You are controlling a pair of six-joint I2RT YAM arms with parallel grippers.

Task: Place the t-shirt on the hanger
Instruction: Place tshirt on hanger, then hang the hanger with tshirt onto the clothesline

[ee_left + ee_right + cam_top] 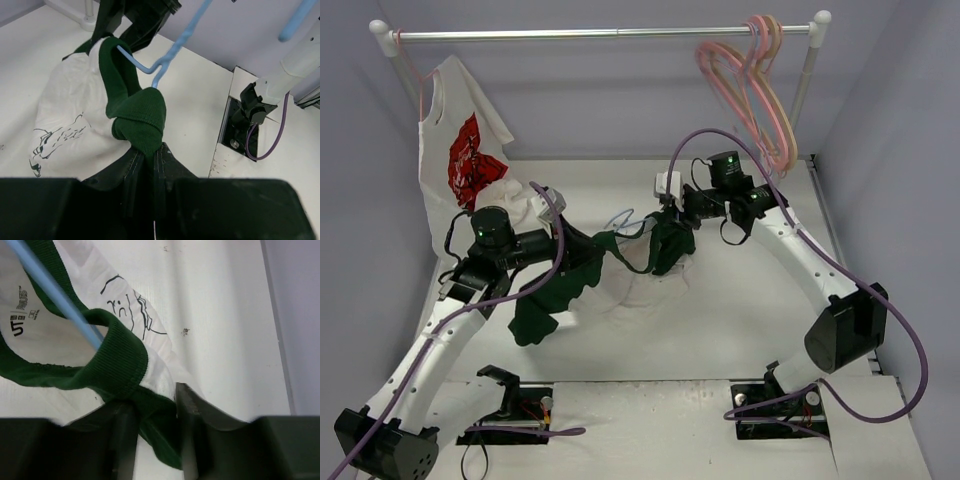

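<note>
The white t-shirt (642, 287) with dark green sleeves hangs bunched between my two grippers above the table. My left gripper (582, 250) is shut on the green collar rib (142, 117). My right gripper (670, 228) is shut on green collar fabric (120, 360), which fills the gap between its fingers. The thin light-blue hanger (628, 220) sits between the grippers, and its wire passes into the neck opening. The wire shows in the left wrist view (167, 57) and in the right wrist view (52, 292). A small dark print shows on the white cloth (55, 137).
A white shirt with a red graphic (460, 150) hangs at the left end of the rail (610, 33). Thick pink hangers (760, 95) hang at the rail's right end. Walls close in at the left, back and right. Arm base mounts (510, 405) stand at the near edge.
</note>
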